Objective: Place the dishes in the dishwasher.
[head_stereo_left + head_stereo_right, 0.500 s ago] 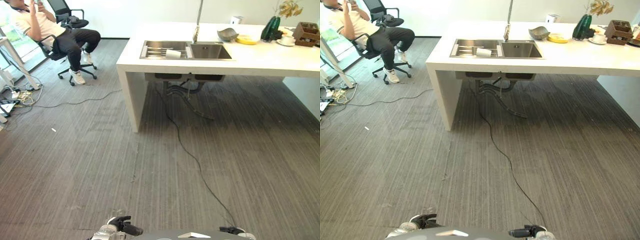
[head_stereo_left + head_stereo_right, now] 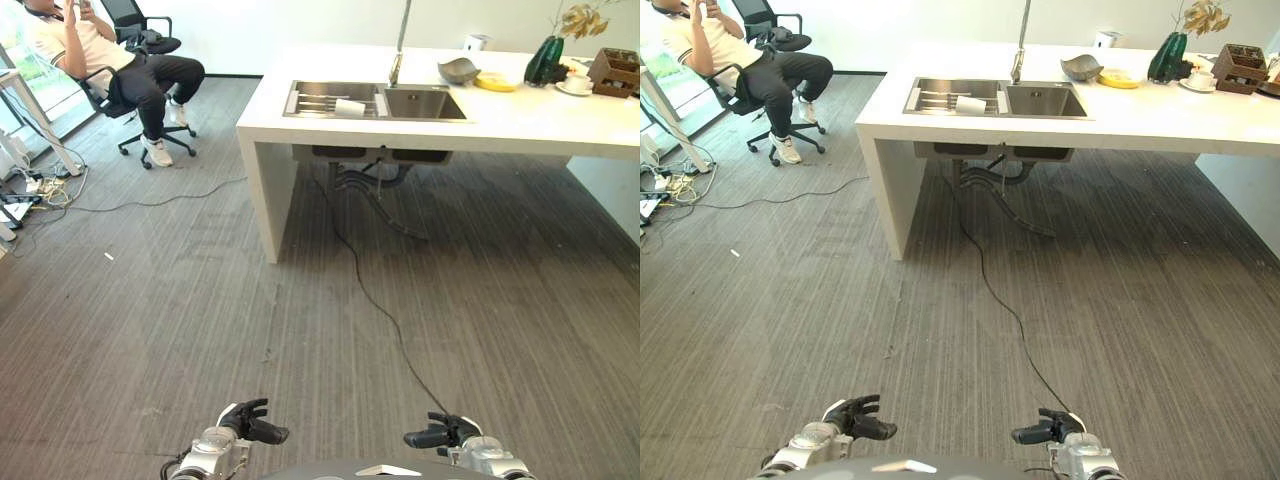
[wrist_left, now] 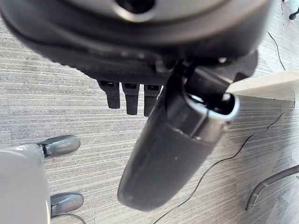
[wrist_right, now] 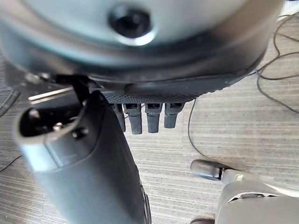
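Both empty hands, left hand (image 2: 250,424) and right hand (image 2: 440,434), fingers relaxed, have risen into fuller view at the near edge. Far off, a white cup (image 2: 348,107) lies in the sink (image 2: 425,103); dishes (image 2: 459,70) stand right of it. The counter (image 2: 520,125) is cut off at the right.

The white cup (image 2: 349,107) lying in the steel sink's left basin (image 2: 331,100) is too small to make out much. On the white counter (image 2: 520,115), the brown slatted box (image 2: 613,70) is cut off by the edge. The seated person in a pale shirt (image 2: 95,50) loses the head to the top edge.
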Robot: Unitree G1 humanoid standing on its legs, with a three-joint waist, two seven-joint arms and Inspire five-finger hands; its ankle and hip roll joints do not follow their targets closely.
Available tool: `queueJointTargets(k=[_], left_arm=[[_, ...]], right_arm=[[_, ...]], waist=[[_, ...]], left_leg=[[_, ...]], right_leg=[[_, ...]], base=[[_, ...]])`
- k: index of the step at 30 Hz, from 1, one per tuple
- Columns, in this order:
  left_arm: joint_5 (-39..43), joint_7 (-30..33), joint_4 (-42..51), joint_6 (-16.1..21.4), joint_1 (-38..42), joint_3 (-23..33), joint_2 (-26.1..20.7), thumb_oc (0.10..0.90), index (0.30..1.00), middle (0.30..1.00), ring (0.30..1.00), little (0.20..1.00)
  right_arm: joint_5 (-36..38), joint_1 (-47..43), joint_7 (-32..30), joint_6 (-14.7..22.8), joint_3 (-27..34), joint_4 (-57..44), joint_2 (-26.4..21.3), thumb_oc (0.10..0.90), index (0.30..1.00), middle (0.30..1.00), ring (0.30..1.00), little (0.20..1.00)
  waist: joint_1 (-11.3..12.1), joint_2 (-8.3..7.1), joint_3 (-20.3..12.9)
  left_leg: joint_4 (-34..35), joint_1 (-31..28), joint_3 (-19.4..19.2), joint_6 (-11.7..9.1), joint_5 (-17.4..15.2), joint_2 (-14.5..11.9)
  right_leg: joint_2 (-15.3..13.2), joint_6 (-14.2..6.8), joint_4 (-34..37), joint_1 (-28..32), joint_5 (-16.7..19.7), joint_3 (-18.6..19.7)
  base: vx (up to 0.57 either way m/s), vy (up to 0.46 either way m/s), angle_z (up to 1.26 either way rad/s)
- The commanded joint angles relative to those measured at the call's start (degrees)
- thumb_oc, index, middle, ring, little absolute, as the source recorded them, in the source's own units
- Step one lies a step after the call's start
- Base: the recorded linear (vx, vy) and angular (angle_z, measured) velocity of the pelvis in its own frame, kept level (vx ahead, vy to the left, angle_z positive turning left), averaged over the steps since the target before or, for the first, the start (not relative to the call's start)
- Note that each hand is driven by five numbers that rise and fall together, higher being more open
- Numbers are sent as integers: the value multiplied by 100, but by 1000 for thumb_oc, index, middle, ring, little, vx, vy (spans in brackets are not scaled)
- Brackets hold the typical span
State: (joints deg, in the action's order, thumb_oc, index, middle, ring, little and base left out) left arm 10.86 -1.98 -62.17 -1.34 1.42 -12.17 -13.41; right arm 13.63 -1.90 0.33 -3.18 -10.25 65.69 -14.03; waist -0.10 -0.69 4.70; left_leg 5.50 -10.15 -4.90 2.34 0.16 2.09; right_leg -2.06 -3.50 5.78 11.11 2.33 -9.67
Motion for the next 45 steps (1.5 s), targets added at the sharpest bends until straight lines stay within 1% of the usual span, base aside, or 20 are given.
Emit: queueJointTargets(k=[1, 4, 11, 17, 20, 29, 34, 37, 39, 40, 42, 43, 45], left_arm=[[-533, 100, -450, 201, 823, -471, -42, 800, 900, 900, 900, 900], [-642, 202, -458, 197, 822, -472, -46, 800, 900, 900, 900, 900], [-863, 378, -549, 199, 808, -449, -50, 800, 900, 900, 900, 900], [-632, 297, -785, 194, 822, -458, 144, 800, 900, 900, 900, 900], [-652, 270, -840, 194, 845, -537, 201, 800, 900, 900, 900, 900], [-628, 234, -883, 166, 809, -518, 234, 800, 900, 900, 900, 900], [-451, 276, -967, 149, 818, -373, 220, 800, 900, 900, 900, 900], [-369, 313, -974, 167, 862, -353, 247, 800, 900, 900, 900, 900], [-318, 359, -923, 165, 903, -365, 243, 800, 900, 900, 900, 900], [-278, 384, -873, 164, 936, -373, 230, 800, 900, 900, 900, 900], [-172, 415, -643, 162, 989, -416, 186, 800, 900, 900, 900, 900], [-122, 435, -464, 146, 1006, -435, 162, 800, 900, 900, 900, 900], [-62, 447, -280, 145, 1031, -460, 131, 800, 900, 900, 900, 900]], right_arm=[[33, -500, -24, 200, -56, 277, -470, 800, 900, 900, 900, 900], [-75, -426, -75, 205, -56, 304, -502, 800, 900, 900, 900, 900], [-59, -355, -104, 255, -31, 237, -495, 800, 900, 900, 900, 900], [52, -371, -81, 231, 13, 474, -464, 800, 900, 900, 900, 900], [101, -419, -64, 228, -28, 543, -411, 800, 900, 900, 900, 900], [97, -439, -57, 210, -67, 535, -352, 800, 900, 900, 900, 900], [185, -557, -15, 186, -50, 588, -328, 800, 900, 900, 900, 900], [176, -717, -53, 183, -67, 696, -354, 800, 900, 900, 900, 900], [175, -820, -69, 175, -79, 725, -382, 800, 900, 900, 900, 900], [181, -890, -68, 173, -86, 713, -407, 800, 900, 900, 900, 900], [214, -1015, -66, 163, -98, 636, -439, 800, 900, 900, 900, 900], [217, -1083, -71, 159, -124, 582, -449, 800, 900, 900, 900, 900], [211, -1159, -67, 140, -152, 541, -426, 800, 900, 900, 900, 900]], waist=[[162, 58, -126], [154, 46, -104], [106, 56, -94], [78, 27, -171], [74, 12, -213], [82, 23, -193], [135, -4, -112], [184, -50, -120], [194, -70, -97], [190, -68, -55], [170, -44, 126], [170, -28, 242], [162, 1, 459]], left_leg=[[-50, -13, 320, -496, -341, -393], [-50, -48, 323, -497, -364, -404], [-50, -76, 331, -492, -383, -413], [-50, -94, 321, -479, -416, -426], [-50, -111, 313, -475, -443, -424], [-50, -116, 306, -444, -486, -399], [-166, -56, 183, -406, -511, -381], [-271, 12, 86, -345, -607, -340], [-358, 84, 67, -293, -650, -305], [-399, 133, 79, -257, -673, -289], [-546, 253, 73, -162, -734, -276], [-631, 293, 54, -118, -772, -278], [-702, 239, 19, -57, -835, -286]], right_leg=[[-546, -647, -396, -125, -419, 216], [-531, -643, -370, -108, -429, 261], [-521, -638, -375, -103, -451, 306], [-512, -631, -350, -95, -446, 347], [-513, -623, -314, -72, -440, 365], [-534, -639, -311, -110, -417, 383], [-597, -688, -343, -230, -333, 461], [-659, -744, -401, -336, -274, 565], [-706, -767, -608, -467, -289, 633], [-729, -791, -839, -598, -313, 655], [-746, -837, -1542, -986, -372, 672], [-788, -879, -1986, -1239, -327, 637], [-904, -939, -2681, -1643, -22, 412]], base=[[0, 0, 0], [23, 3, -1], [1, 4, 0], [1, 5, 0], [24, 10, 0], [5, 20, 0], [-41, 44, -6], [-24, 61, -20], [-28, 57, -14], [-85, 70, -12], [-138, 81, -14], [-133, 91, -15], [-59, 86, 5]])
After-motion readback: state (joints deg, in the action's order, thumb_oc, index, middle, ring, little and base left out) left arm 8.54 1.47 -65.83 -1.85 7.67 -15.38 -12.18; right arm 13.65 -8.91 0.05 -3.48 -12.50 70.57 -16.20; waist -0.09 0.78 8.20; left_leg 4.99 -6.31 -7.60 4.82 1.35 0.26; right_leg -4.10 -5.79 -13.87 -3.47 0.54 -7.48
